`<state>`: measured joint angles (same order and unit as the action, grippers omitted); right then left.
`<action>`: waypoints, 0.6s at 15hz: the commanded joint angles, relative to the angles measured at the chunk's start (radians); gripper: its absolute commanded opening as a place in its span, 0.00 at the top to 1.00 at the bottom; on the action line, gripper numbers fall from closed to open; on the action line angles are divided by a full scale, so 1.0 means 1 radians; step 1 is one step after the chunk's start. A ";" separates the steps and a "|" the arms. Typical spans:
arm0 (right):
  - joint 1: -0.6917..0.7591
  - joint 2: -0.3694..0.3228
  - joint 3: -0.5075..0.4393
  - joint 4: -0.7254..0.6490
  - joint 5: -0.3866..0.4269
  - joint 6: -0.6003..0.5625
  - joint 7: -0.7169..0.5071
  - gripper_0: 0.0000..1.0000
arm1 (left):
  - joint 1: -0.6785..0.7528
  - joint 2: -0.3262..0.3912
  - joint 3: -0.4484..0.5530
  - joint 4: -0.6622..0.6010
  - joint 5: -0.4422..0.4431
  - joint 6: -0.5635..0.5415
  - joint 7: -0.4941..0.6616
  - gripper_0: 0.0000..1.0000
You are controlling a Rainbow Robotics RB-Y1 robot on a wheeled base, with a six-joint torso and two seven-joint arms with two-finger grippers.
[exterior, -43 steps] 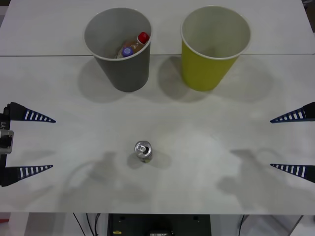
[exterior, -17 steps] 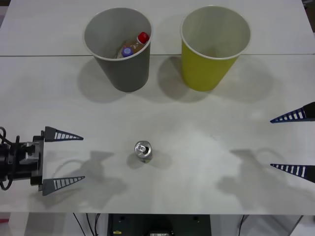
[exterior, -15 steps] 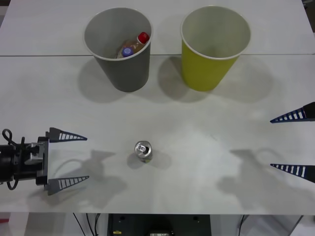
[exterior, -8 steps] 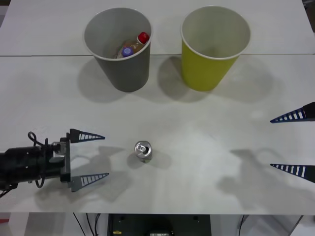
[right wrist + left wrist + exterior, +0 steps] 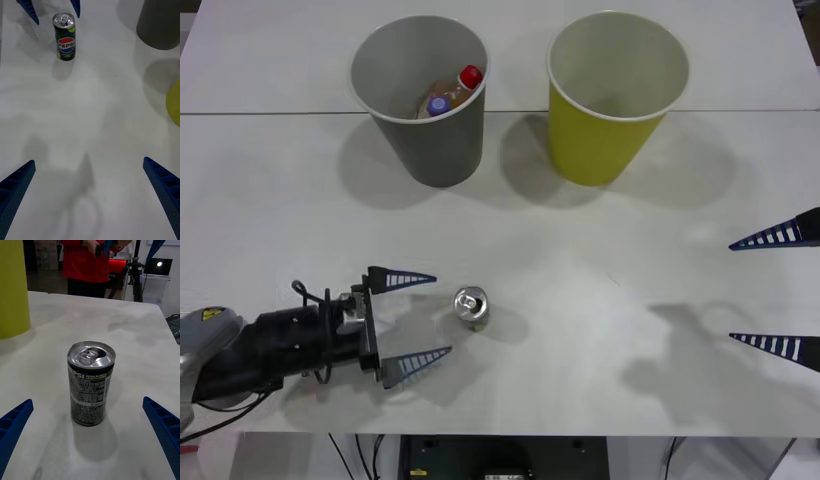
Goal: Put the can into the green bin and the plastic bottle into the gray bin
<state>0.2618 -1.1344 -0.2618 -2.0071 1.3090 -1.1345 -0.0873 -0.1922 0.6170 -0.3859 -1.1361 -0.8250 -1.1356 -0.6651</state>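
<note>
**Left gripper at the can, fingers apart**

Can (image 5: pixel 471 307) upright on the table (image 5: pixel 580 290), near its front edge, well short of both bins. Left gripper (image 5: pixel 418 315) low, just left of the can, fingers spread wide, not touching it. Right gripper (image 5: pixel 780 290) parked at the right edge, fingers apart. Gray bin (image 5: pixel 420 100) holds two bottles (image 5: pixel 448 95); green bin (image 5: pixel 615 95) beside it, on its right.

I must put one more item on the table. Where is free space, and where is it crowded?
Free: the stretch between the can and the right gripper, and in front of the green bin. Crowded: beside the can, where the open left gripper closes in.
</note>
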 commanded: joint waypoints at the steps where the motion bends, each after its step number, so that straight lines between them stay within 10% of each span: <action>1: 0.000 0.000 0.000 0.000 0.000 0.000 0.000 0.00 | -0.009 -0.033 -0.018 0.001 -0.009 0.037 -0.018 0.00; 9: 0.000 0.000 0.000 0.000 0.000 0.000 0.000 0.00 | -0.062 -0.115 -0.050 0.053 -0.029 0.068 -0.034 0.00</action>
<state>0.2618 -1.1345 -0.2618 -2.0071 1.3090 -1.1345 -0.0873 -0.2513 0.5104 -0.4355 -1.0885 -0.8528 -1.0679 -0.6982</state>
